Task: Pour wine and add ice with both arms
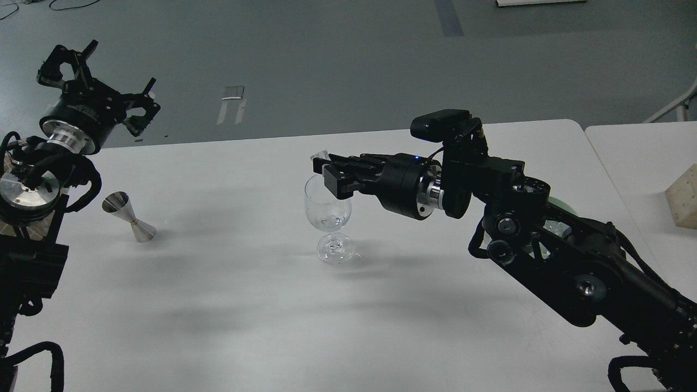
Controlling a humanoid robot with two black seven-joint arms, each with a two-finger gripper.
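Stemmed wine glass [328, 209] upright mid-table [228, 305], one clear ice cube [332, 220] in its bowl, right gripper [322, 163] at the glass rim pinching another cube [320, 156], left gripper [98, 81] spread empty, raised far left of glass, steel jigger [128, 216] standing left of glass

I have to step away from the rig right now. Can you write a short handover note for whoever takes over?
Left gripper: open, empty, raised over the table's left end.
Right gripper: over the rim of the wine glass, jaws closed on a small clear ice cube.
Metal jigger: stands upright on the table, left of the glass.
Done: something clear, probably ice, sits in the glass; no wine visible.
Left: release the cube.
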